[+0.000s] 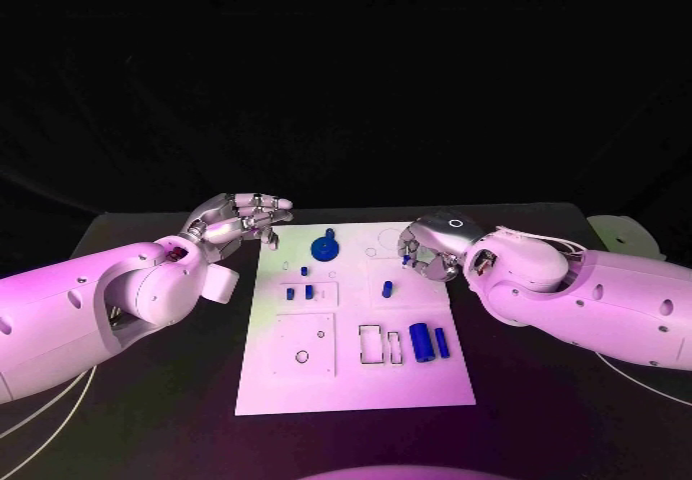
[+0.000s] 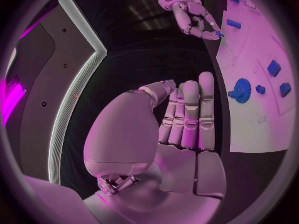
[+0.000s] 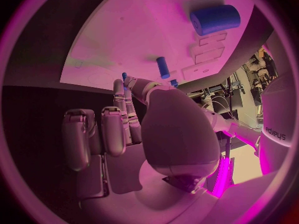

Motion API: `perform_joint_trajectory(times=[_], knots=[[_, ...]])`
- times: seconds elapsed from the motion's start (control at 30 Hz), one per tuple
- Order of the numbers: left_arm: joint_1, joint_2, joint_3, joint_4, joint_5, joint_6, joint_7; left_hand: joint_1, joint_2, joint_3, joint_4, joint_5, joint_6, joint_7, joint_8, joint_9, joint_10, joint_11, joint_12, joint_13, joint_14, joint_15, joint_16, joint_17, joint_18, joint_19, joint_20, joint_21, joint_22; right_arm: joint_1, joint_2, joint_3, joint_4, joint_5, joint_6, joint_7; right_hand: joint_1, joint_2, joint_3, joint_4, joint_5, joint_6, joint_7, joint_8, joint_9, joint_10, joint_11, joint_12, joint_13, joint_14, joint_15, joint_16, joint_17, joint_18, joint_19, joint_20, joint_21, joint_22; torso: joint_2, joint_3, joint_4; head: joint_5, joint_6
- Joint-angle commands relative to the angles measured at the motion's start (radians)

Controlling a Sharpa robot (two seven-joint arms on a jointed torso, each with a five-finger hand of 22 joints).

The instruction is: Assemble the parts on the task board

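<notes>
- The left hand (image 1: 242, 219) hovered off the task board (image 1: 361, 390), fingers curled, holding nothing.
- A blue gear (image 1: 326, 247) sat just beside it.
- The right hand (image 1: 428, 247) hung over the board's far edge, a small blue peg (image 1: 388, 289) near its fingertips.

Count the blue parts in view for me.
8: gear at the board's far edge; knob and two blocks left of centre; peg mid-board; two cylinders near the right; one small piece pinched by the right hand. Others may be hidden under it.
</notes>
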State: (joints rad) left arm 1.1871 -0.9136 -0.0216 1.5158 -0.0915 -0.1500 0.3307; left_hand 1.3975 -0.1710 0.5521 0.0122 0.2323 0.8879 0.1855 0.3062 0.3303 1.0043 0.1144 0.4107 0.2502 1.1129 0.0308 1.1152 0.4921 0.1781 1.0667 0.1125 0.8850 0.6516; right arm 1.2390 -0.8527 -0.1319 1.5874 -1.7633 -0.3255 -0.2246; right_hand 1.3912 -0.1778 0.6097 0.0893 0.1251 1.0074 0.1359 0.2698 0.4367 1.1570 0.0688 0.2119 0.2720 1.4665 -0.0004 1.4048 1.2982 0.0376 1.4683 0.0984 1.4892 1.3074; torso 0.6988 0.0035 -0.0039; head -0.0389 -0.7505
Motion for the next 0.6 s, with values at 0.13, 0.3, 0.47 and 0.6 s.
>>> perform_joint_trajectory(times=[0.13, 0.3, 0.47, 0.6], knots=[[0.0, 0.004, 0.001, -0.001, -0.003, 0.021, 0.002, -0.005, 0.006, -0.002, -0.005, 0.006, -0.007, 0.002, 0.003, 0.0, -0.006, -0.002, 0.004, 0.001, -0.01, 0.0, 0.005, -0.002, 0.006, 0.001, 0.004, -0.006, -0.002, 0.015, -0.018, 0.006, 0.069, -0.001, -0.02, -0.001, -0.007, 0.004, 0.0, -0.006, 0.002, 0.005, 0.001, 0.002, 0.002, 0.008, -0.001, -0.003, -0.002, 0.048, -0.01, -0.001, 0.0, -0.02, 0.07, -0.005, 0.009, 0.226, -0.002, 0.0002, 0.0002, 0.003, 0.003], [0.0, 0.01, 0.001, -0.008, -0.003, 0.025, 0.001, -0.005, 0.006, -0.002, -0.005, 0.006, -0.008, 0.002, 0.003, 0.0, -0.007, -0.002, 0.004, 0.001, -0.01, 0.001, 0.005, -0.002, 0.006, 0.001, 0.004, -0.006, -0.002, 0.021, -0.012, 0.009, 0.129, 0.008, -0.04, 0.012, -0.008, 0.004, 0.0, -0.006, 0.002, 0.005, 0.001, 0.002, 0.002, 0.008, -0.001, -0.003, -0.002, 0.048, -0.01, 0.0, 0.002, -0.021, 0.072, -0.005, 0.012, 0.228, -0.001, -0.0007, 0.0025, 0.021, 0.003], [0.0, 0.018, 0.0, -0.016, -0.003, 0.028, 0.0, -0.006, 0.006, -0.002, -0.005, 0.006, -0.008, 0.002, 0.003, 0.0, -0.008, -0.001, 0.005, 0.001, -0.011, 0.001, 0.005, -0.002, 0.006, 0.0, 0.004, -0.006, -0.002, 0.014, 0.041, 0.01, 0.165, 0.027, -0.056, 0.034, -0.009, 0.004, 0.0, -0.006, 0.003, 0.004, 0.002, 0.001, 0.002, 0.008, -0.001, -0.004, -0.002, 0.048, -0.01, 0.0, 0.001, -0.022, 0.073, -0.005, 0.014, 0.228, -0.002, 0.0016, 0.0019, 0.068, 0.004], [0.0, 0.024, 0.0, -0.018, -0.003, 0.031, 0.001, -0.006, 0.006, -0.002, -0.005, 0.006, -0.008, 0.002, 0.004, 0.0, -0.008, -0.001, 0.005, 0.001, -0.011, 0.001, 0.005, -0.002, 0.006, 0.0, 0.004, -0.007, -0.002, -0.001, 0.082, 0.009, 0.169, 0.031, -0.057, 0.044, -0.009, 0.005, 0.001, -0.007, 0.005, 0.003, 0.002, 0.001, 0.002, 0.009, -0.001, -0.005, -0.002, 0.048, -0.01, 0.001, 0.002, -0.021, 0.073, -0.005, 0.014, 0.228, -0.002, -0.003, 0.0051, 0.097, -0.002]])
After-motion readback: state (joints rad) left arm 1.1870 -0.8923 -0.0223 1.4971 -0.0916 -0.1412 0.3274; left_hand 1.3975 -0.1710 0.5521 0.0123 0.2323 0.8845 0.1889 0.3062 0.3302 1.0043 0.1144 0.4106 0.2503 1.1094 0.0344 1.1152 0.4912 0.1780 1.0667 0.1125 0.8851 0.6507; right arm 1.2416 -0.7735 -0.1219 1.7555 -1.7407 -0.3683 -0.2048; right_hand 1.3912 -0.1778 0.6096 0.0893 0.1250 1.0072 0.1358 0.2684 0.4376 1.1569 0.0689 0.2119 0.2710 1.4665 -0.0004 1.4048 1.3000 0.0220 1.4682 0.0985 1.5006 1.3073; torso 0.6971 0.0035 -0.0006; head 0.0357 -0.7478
